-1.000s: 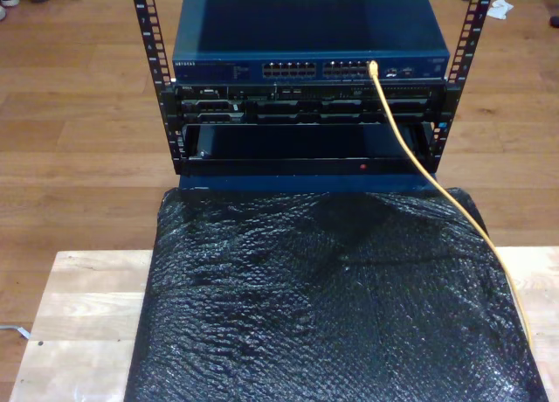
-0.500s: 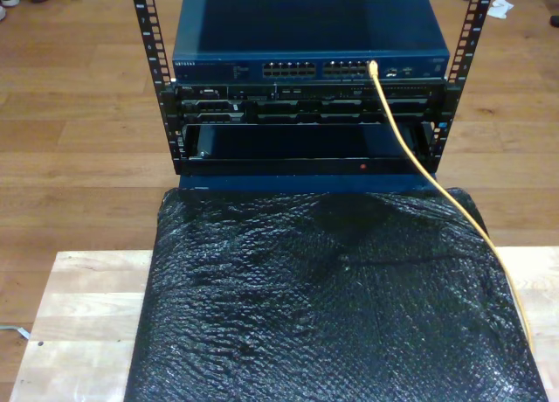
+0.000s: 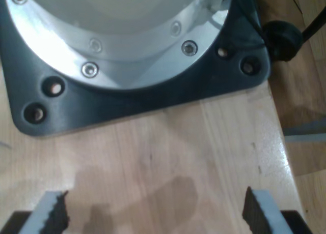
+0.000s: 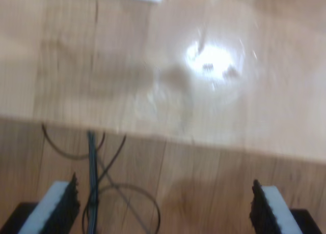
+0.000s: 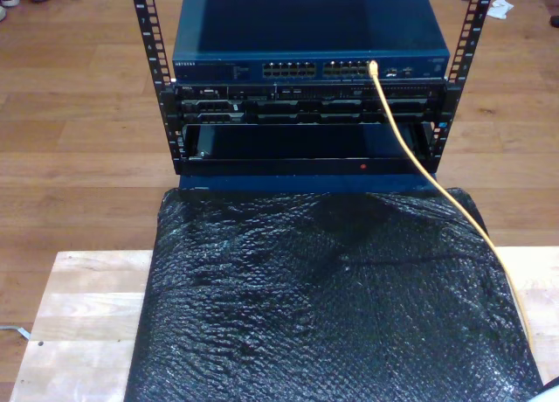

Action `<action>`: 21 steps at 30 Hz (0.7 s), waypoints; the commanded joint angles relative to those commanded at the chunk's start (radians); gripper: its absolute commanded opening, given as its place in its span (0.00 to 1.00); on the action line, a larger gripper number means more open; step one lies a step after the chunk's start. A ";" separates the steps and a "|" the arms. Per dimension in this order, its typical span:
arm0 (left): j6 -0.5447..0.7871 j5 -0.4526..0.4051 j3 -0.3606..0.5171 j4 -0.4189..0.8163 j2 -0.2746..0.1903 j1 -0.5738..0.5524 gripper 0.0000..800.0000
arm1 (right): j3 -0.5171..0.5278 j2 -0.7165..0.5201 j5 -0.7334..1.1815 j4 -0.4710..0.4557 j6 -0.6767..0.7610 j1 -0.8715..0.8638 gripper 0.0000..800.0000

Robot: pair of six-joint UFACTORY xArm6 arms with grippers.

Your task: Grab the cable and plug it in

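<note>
Nothing has shifted: thin yellow cable (image 5: 410, 153) stays plugged; my first gripper (image 3: 155, 213) and second gripper (image 4: 163, 206) fingers gape empty.

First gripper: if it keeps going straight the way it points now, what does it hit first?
Most likely the bare wooden tabletop. My first gripper is open and empty above the light wood, just short of the black base plate of an arm mount. Depth is hard to judge.

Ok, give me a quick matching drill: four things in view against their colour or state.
Things:
1. cable
2. network switch
3. bubble wrap sheet
4. my first gripper

Descriptions:
A. black, crinkled, spread over the table
B. open, over bare wood
C. yellow-orange, one end at a switch port
D. blue, atop the rack

Pairs: 1-C, 2-D, 3-A, 4-B
</note>
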 joint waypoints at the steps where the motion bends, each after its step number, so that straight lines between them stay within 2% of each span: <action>1: 0.000 0.000 0.000 0.000 0.000 0.000 1.00 | 0.015 0.002 -0.012 0.000 -0.003 -0.009 1.00; 7: 0.000 0.000 0.000 0.000 0.000 0.000 1.00 | 0.101 -0.005 -0.133 0.000 -0.008 -0.014 1.00; 11: 0.000 0.000 0.002 0.000 0.000 0.000 1.00 | 0.155 -0.063 -0.144 -0.002 -0.009 -0.017 1.00; 21: 0.000 0.000 0.000 0.000 0.000 0.000 1.00 | 0.264 -0.043 -0.296 0.006 -0.040 -0.092 1.00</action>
